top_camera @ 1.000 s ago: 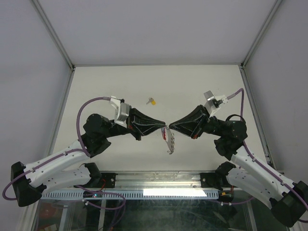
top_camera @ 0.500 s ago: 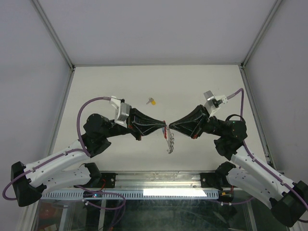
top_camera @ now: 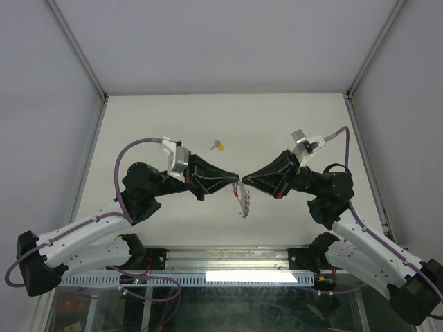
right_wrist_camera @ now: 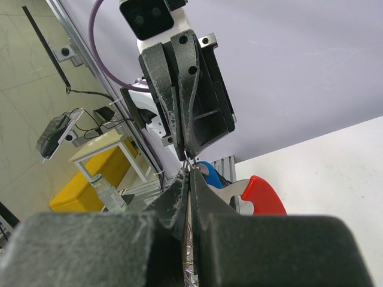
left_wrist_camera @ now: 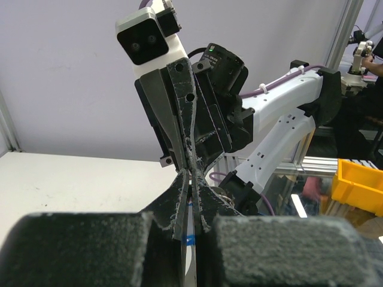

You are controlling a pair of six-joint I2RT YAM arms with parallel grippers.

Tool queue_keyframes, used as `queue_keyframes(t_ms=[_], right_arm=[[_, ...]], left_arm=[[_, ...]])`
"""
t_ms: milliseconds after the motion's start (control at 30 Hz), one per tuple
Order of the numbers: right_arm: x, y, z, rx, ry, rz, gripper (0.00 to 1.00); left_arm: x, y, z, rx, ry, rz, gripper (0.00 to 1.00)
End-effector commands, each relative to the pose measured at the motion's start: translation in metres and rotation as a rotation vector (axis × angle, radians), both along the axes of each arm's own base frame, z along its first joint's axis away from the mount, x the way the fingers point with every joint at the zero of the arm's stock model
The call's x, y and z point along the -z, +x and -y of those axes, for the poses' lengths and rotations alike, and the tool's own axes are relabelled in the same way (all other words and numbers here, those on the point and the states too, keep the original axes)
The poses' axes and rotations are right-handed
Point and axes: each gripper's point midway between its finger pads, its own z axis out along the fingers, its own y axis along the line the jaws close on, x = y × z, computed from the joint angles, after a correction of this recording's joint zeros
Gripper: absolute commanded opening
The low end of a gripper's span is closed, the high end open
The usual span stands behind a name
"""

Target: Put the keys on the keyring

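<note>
Reaching inward from the near left and near right, elbows bent and raised, forearms angled toward the middle. Ending with left hand (top_camera: 234, 184) and right hand (top_camera: 244, 183) pointed straight at each other, tip to tip and roughly level. Both clamped fully closed, jaws pressed flat together.
</note>
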Motion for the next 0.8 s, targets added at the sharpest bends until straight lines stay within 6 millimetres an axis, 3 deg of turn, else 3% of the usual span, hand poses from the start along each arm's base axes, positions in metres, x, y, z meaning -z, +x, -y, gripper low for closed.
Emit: queue_keyframes(t_ms=[0,767], right_arm=[[-0.009,0.002,0.004,0.036,0.034,0.035,0.0],[-0.012,0.015,0.013,0.133,0.068,-0.015,0.0]], left_arm=[[-0.02,-0.002,-0.004,-0.001,-0.049,0.044,0.0],[-0.018,-0.004,-0.004,0.011,-0.04,0.04,0.0]])
